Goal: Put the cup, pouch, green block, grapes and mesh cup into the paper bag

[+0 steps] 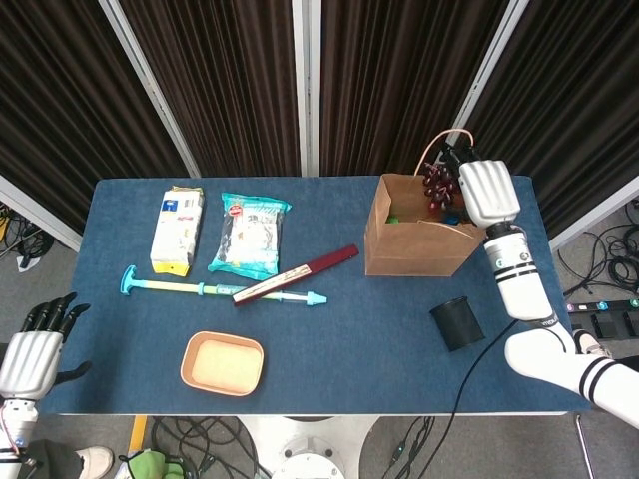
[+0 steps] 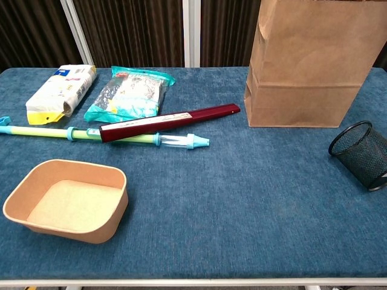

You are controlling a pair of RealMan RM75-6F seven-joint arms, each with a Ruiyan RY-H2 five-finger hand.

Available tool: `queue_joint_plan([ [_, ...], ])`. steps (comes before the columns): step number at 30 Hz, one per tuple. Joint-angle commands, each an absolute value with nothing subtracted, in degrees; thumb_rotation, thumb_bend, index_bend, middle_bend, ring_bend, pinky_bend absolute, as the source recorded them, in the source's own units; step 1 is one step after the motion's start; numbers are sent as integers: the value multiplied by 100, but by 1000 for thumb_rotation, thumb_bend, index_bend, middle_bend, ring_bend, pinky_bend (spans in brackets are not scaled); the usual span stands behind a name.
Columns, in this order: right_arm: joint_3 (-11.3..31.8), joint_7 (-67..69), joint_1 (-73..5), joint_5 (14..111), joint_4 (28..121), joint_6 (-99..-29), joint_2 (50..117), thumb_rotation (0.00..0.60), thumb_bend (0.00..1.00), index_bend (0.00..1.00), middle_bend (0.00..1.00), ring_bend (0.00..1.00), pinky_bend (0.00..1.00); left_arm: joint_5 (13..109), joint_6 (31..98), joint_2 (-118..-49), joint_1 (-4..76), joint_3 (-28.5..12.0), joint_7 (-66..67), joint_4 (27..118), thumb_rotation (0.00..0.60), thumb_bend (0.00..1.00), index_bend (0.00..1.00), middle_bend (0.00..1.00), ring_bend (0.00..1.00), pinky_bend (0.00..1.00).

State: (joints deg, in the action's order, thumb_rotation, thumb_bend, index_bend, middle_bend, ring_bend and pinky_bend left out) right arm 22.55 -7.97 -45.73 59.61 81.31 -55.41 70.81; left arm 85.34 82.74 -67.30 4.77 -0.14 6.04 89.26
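At the upper right of the head view, a dark purple bunch of grapes [image 1: 436,184] has just been let go by the right hand [image 1: 483,192] above the open brown paper bag [image 1: 414,244]; the left hand [image 1: 35,349], lower left, is kept empty, fingers apart.

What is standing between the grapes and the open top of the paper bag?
Nothing visible. The right hand has let the grapes go right above the paper bag, whose mouth is open beneath them.

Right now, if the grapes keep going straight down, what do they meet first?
Probably the paper bag's open mouth: the right hand has let the grapes go above it. Depth is unclear.
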Motion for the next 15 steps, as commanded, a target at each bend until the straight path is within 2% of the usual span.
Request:
queue_joint_plan([
  [1,2291,-755,-4574,5898,8224,-5537,7009,600,16,0,90,12,278,8525,8259,-6725,486,-20,611,8933,600,0,243,196,140,148],
  [8,2403,-98,-4390,6238,8585,-5846,6852,600,0,0,64,7,257,8543,8242,-6726,521,-42,614,8926,600,0,244,196,140,147],
  [11,2447,617,-4239,6812,8841,-6169,6782,600,0,0,87,12,254,8549,8249,-6718,523,-44,626,8938,600,0,243,196,140,147],
  [15,2256,1781,-3993,8206,9016,-7018,6773,600,0,0,148,59,273,8534,8235,-6714,532,-52,646,8949,600,0,243,196,140,147],
])
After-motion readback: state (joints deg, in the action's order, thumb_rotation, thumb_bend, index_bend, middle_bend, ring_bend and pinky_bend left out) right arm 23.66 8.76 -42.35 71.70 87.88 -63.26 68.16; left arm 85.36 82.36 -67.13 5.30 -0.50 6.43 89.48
